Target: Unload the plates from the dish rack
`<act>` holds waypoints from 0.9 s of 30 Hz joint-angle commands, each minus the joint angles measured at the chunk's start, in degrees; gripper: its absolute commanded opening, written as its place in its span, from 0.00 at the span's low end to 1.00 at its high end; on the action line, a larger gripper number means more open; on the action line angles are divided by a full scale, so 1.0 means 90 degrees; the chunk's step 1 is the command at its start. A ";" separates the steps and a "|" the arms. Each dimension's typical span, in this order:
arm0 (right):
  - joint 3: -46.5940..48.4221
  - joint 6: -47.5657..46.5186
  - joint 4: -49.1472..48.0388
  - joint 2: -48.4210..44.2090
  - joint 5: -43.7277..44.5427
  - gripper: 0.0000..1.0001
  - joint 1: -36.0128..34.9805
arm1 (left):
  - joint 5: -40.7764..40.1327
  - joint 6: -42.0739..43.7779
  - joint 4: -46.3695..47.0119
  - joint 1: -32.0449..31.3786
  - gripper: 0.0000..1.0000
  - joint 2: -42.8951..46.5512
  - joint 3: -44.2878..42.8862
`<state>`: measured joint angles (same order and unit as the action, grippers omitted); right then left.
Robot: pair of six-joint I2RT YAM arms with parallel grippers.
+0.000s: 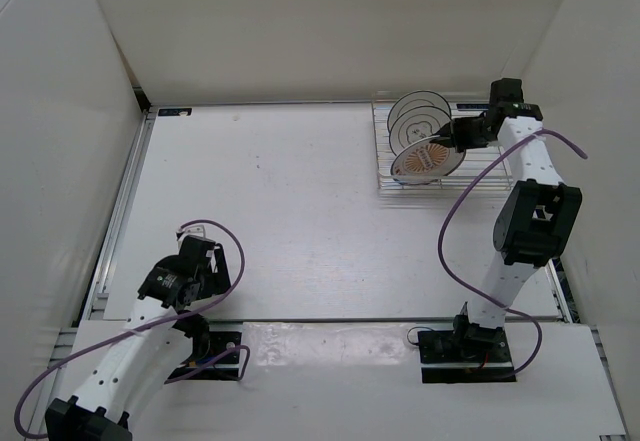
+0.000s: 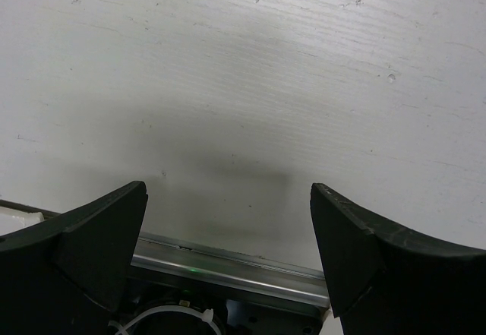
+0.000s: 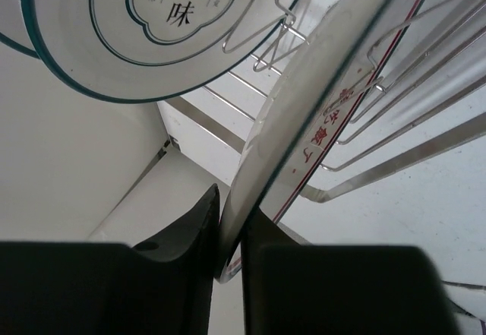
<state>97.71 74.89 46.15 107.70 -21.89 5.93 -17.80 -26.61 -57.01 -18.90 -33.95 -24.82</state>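
Three plates stand on edge in the dish rack [image 1: 490, 183] at the back right. The nearest is the orange sunburst plate [image 1: 425, 158]; behind it stand two dark-ringed plates [image 1: 415, 116]. My right gripper [image 1: 462, 137] is shut on the top rim of the orange plate. In the right wrist view the plate's rim [image 3: 304, 115] runs edge-on between the fingers [image 3: 190, 221], with a dark-ringed plate [image 3: 144, 31] behind and rack wires [image 3: 410, 115] to the right. My left gripper [image 1: 197, 253] is open and empty over the table at the near left; its view shows both fingers [image 2: 99, 236] wide apart.
White walls close in the table on the left, back and right. A metal rail [image 2: 228, 267] runs along the near table edge below the left gripper. A purple cable [image 1: 450, 231] loops beside the right arm.
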 commanded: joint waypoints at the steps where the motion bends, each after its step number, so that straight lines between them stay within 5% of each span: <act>1: 0.0109 -0.0011 -0.0323 -0.0190 -0.0039 0.13 -0.0005 | -0.0043 -0.0022 -0.0003 -0.0020 1.00 -0.0026 -0.0055; 8: 0.0237 0.0145 -0.0411 -0.0238 -0.0156 0.00 -0.0005 | -0.0014 -0.0012 -0.0003 -0.0020 1.00 -0.0046 -0.0074; 27: 0.0325 0.0487 -0.0645 -0.0570 -0.0478 0.00 0.0005 | 0.0044 0.0037 0.0017 -0.0029 1.00 -0.0094 -0.0055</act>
<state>97.71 78.32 46.63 107.02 -24.23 5.98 -17.69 -26.46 -56.99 -18.94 -34.74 -24.82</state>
